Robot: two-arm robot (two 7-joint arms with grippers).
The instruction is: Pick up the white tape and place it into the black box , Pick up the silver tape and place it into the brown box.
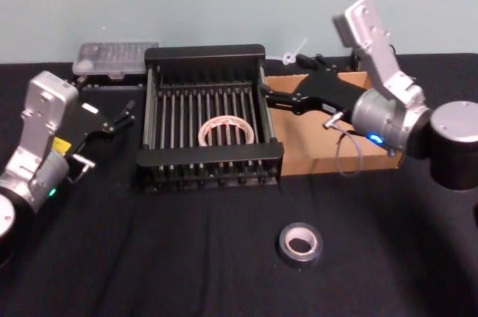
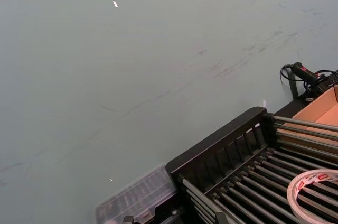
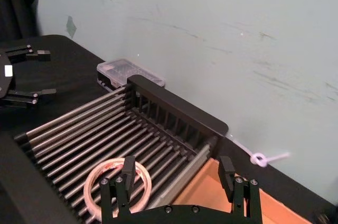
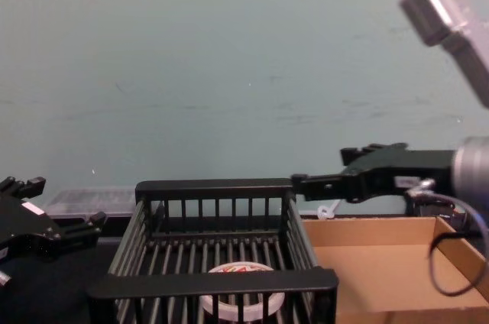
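Fingers [image 3: 227, 174] of right gripper [image 3: 177, 174] spread wide, empty, above black box [image 3: 179, 112]

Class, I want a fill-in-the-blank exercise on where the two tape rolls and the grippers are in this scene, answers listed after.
1. The white tape lies inside the ______ box.
2. The silver tape lies on the ______, outside both boxes.
3. The brown box stands at the black box's ______ side.
4. The right gripper has its fingers ______.

Answers: black; table; right; open
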